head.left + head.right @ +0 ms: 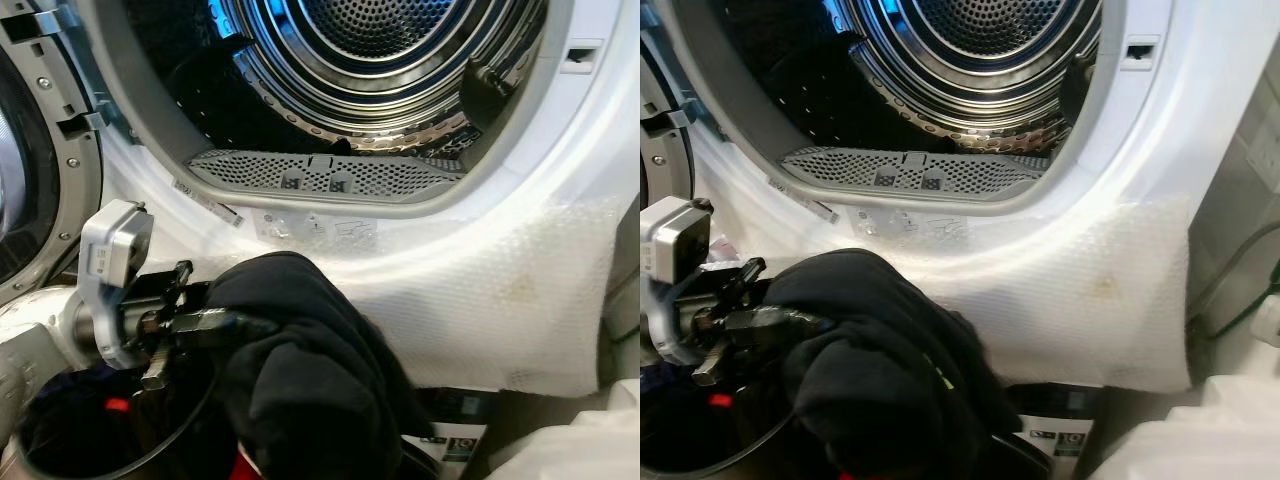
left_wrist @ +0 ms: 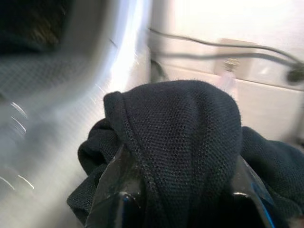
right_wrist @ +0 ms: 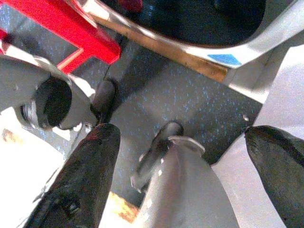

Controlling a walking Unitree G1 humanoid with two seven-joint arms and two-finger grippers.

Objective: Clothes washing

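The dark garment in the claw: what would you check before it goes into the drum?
1. Left claw shut on the dark garment: ok.
2. Machine door open, drum mouth facing the robot: ok.
3. Garment lifted to the drum mouth: not ok, it sits below the rim.
4. Garment hanging free of the basket: cannot tell.
5. Right claw open, pointing at the floor, away from the load: ok.

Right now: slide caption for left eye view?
Left tool lifts dark garment from basket toward open drum.

A grey speckled floor (image 3: 156, 99) carries a red frame (image 3: 61, 28) and a white base (image 3: 199, 33).
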